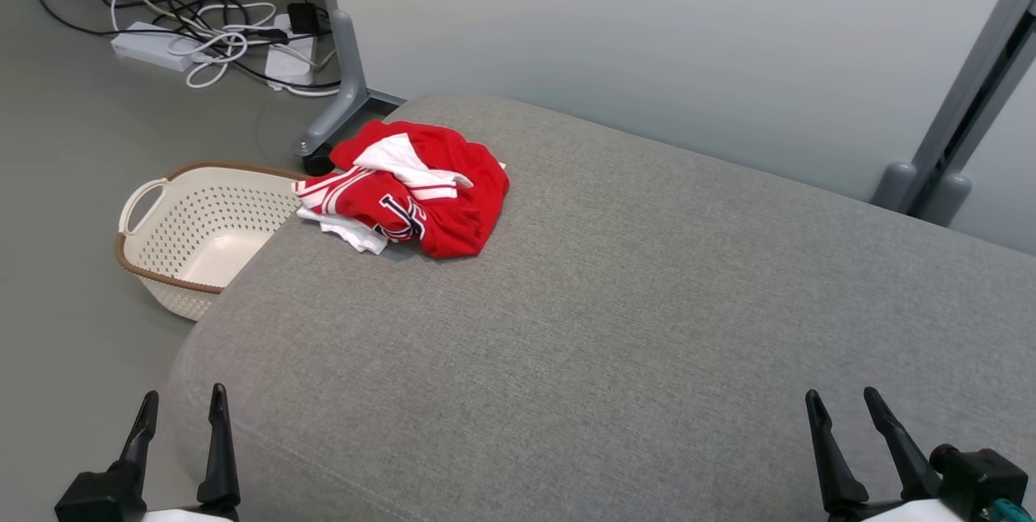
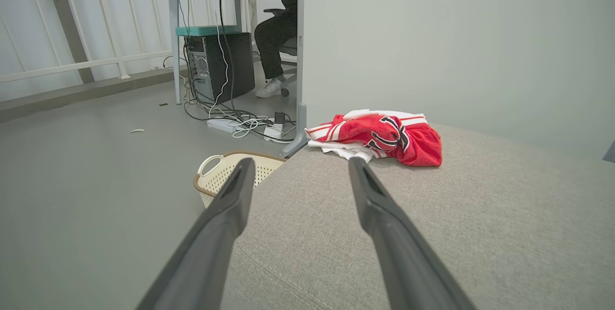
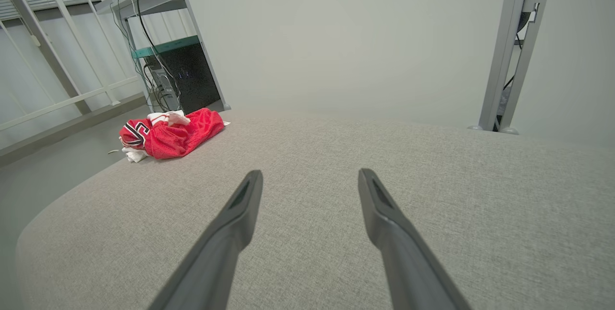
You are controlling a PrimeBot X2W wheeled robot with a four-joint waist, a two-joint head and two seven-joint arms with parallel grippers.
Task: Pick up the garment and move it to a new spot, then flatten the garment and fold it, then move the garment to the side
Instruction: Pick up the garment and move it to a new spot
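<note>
Left gripper (image 1: 184, 394): two long dark fingers (image 2: 230, 214) spread apart with nothing between them, hovering at the near left corner of the grey cushion (image 1: 647, 303). Right gripper (image 1: 842, 396): fingers (image 3: 384, 214) likewise parted and holding nothing, over the cushion's near edge towards its right side. Both sets of tips point at the far edge. Garment (image 1: 421, 190): a red jersey with white trim and dark lettering, crumpled in a heap at the far left corner of the cushion, well apart from both grippers. The long axis of the heap runs roughly across the cushion, from the left edge inward. Its striped and white folds lie at the left edge and its plain red bulk faces the middle. Basket (image 1: 202, 210): cream, perforated, brown-rimmed, with a loop handle, standing on the floor against the cushion's left edge just beside the garment, its pale bottom showing bare. Power strips (image 1: 154, 48): white, tangled with cables, on the floor beyond the basket.
</note>
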